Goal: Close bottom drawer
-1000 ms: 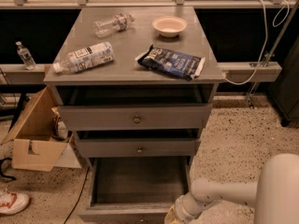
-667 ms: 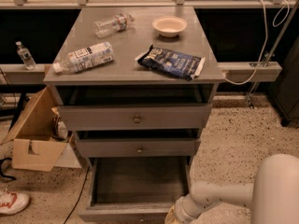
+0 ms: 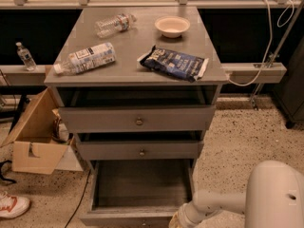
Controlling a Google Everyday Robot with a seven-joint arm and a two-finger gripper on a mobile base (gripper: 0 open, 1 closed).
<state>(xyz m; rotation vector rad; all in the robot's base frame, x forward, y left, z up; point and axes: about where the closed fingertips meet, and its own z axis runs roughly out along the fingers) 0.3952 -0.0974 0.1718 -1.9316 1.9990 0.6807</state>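
The bottom drawer (image 3: 142, 184) of the grey cabinet stands pulled far out, its bare grey inside showing. Its front (image 3: 128, 219) lies at the lower edge of the view and the knob just shows. My gripper (image 3: 176, 221) is at the end of the white arm (image 3: 213, 203) that comes in from the lower right. It sits at the right end of the drawer's front and is mostly cut off by the frame's edge. The middle drawer (image 3: 140, 150) and the top drawer (image 3: 137, 120) are each open a little.
On the cabinet top (image 3: 133, 65) lie two plastic bottles (image 3: 85, 58) (image 3: 114, 23), a dark snack bag (image 3: 173, 62) and a bowl (image 3: 172, 25). An open cardboard box (image 3: 33, 137) stands on the floor to the left, with a shoe (image 3: 12, 207) near it. A rail and cable (image 3: 256, 70) are on the right.
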